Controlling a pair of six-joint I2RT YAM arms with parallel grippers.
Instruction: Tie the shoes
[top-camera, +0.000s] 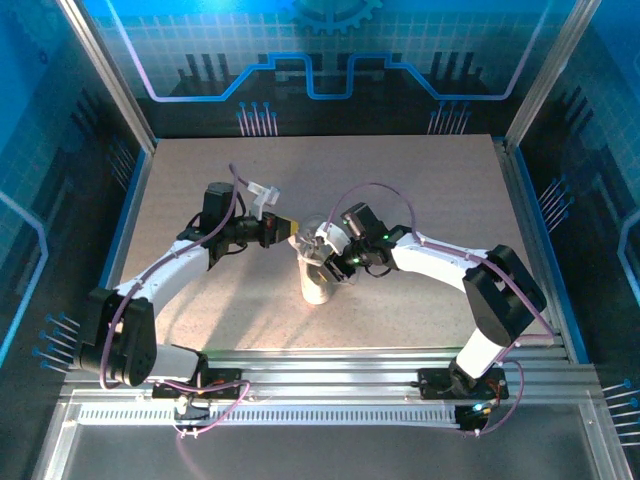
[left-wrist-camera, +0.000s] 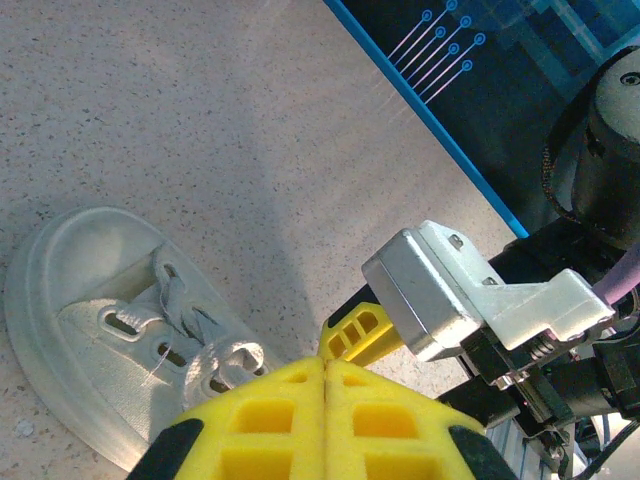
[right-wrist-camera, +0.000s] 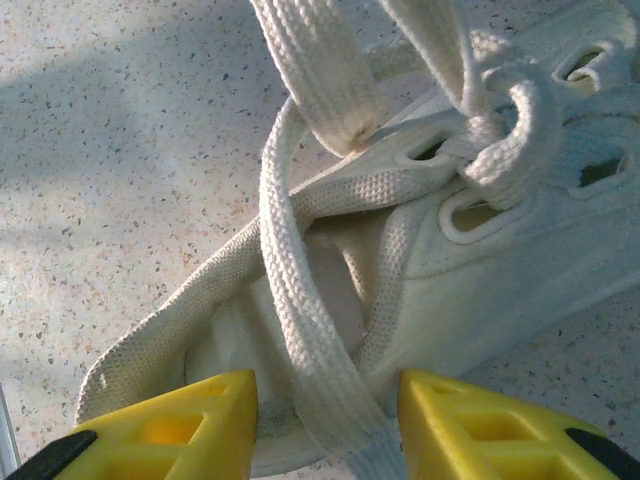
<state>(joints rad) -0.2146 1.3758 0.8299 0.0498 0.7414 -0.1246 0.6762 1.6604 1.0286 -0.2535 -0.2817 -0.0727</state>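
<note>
1. Top view: the white shoe (top-camera: 318, 285) lies near the middle of the surface (top-camera: 420, 190), between the two arms. Its long axis runs from far to near, a little tilted. The left claw (top-camera: 290, 228) is just beside its far end. The right claw (top-camera: 335, 258) is over its far half. This view does not show clearly which end is the toe.
2. Left wrist view: the shoe (left-wrist-camera: 90, 290) lies at the lower left. Its round toe points to the upper left of the picture, and the laces (left-wrist-camera: 190, 320) follow toward the lower right. The left claw (left-wrist-camera: 325, 378) is pressed fully together. I cannot tell if it pinches a lace.
3. Right wrist view: the heel opening of the shoe (right-wrist-camera: 520, 250) is at the lower left and the laced part goes to the upper right. The right claw (right-wrist-camera: 330, 440) stands moderately apart. One flat lace (right-wrist-camera: 300, 300) passes between its fingers (right-wrist-camera: 170, 430), ungripped.
</note>
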